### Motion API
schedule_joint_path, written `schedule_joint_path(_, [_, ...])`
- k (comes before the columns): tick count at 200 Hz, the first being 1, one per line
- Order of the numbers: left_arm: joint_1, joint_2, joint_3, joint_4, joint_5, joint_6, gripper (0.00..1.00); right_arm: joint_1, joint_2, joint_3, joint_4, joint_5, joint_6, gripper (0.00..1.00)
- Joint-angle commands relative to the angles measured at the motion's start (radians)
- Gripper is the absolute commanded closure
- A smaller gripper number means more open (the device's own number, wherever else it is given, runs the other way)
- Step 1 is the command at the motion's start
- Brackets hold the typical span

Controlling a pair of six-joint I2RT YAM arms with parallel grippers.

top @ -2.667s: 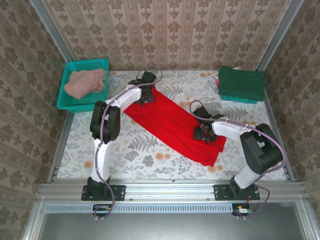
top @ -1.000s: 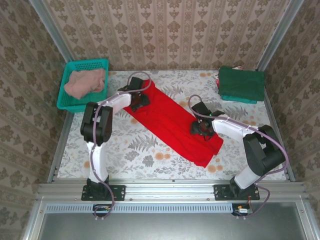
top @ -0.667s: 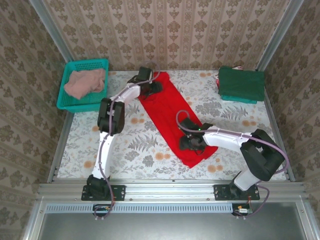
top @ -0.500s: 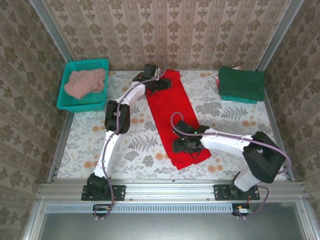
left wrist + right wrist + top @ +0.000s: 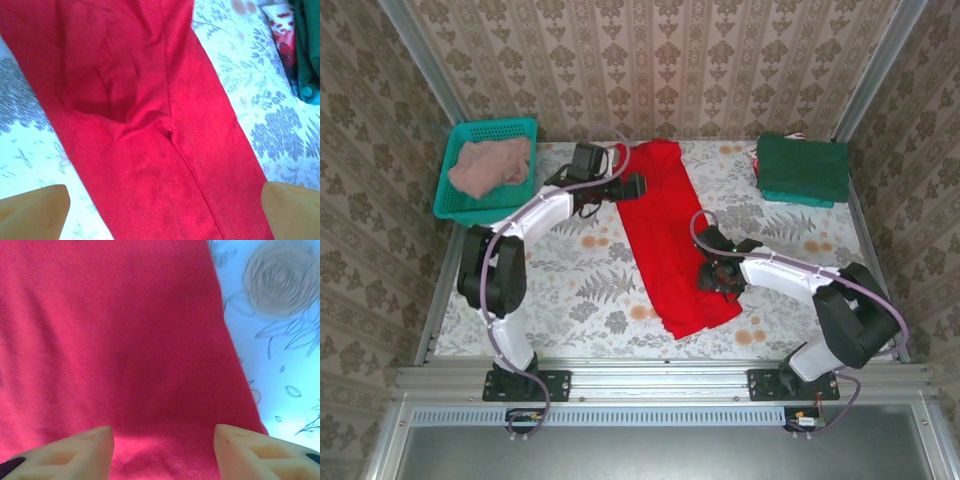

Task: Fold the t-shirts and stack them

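The red t-shirt (image 5: 665, 235) lies as a long folded strip, running from the table's far middle toward the near edge. My left gripper (image 5: 631, 188) hovers at the strip's upper left edge. In the left wrist view it (image 5: 165, 215) stands wide open over the red cloth (image 5: 150, 100), holding nothing. My right gripper (image 5: 716, 276) sits at the lower right edge of the strip. Its jaws (image 5: 164, 447) are apart above flat red cloth (image 5: 125, 330). Dark green folded t-shirts (image 5: 803, 168) are stacked at the far right. A dusty pink t-shirt (image 5: 490, 165) lies crumpled in the basket.
The teal mesh basket (image 5: 457, 205) stands on the table's far left corner. The green stack's edge (image 5: 307, 50) shows at the right of the left wrist view. Bare floral tablecloth (image 5: 580, 290) lies left of the red strip, and metal rails border the table.
The red t-shirt swung from a diagonal to nearly lengthwise. My left gripper opened, let go of the top end and rose. The right gripper shifted to the strip's right edge.
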Motion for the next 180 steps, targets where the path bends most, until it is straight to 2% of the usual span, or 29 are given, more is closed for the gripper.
schedule_joint_path(1, [-0.055,0.107,-0.095,0.112,0.016,-0.079,0.07,0.056,0.017,-0.027,0.041,-0.033,0.026,0.44])
schedule_joint_path(15, [-0.062,0.162,-0.102,0.159,0.046,-0.113,0.16,0.109,0.016,-0.045,0.06,-0.035,0.075,0.43])
schedule_joint_path(23, [-0.066,0.198,-0.091,0.171,0.053,-0.12,0.18,0.139,0.015,-0.054,0.068,-0.036,0.108,0.43])
schedule_joint_path(68, [-0.067,0.428,0.153,0.032,0.096,-0.065,0.19,0.334,0.07,-0.032,0.126,-0.029,0.287,0.4])
schedule_joint_path(97, [-0.044,0.458,0.204,0.022,0.14,-0.039,0.19,0.39,0.106,0.048,0.144,-0.041,0.315,0.37])
schedule_joint_path(117, [-0.018,0.365,0.131,0.032,0.147,-0.015,0.15,0.396,0.05,0.09,0.073,-0.012,0.289,0.35])
schedule_joint_path(134, [0.0,0.23,0.017,0.062,0.161,-0.005,0.05,0.392,-0.052,0.077,0.024,0.048,0.269,0.31])
schedule_joint_path(139, [0.034,0.184,-0.017,0.069,0.161,-0.003,0.01,0.388,-0.084,0.065,0.005,0.058,0.263,0.3])
schedule_joint_path(180, [0.082,-0.216,-0.35,0.086,0.107,-0.006,0.0,0.346,-0.265,-0.118,0.006,0.038,0.265,0.28])
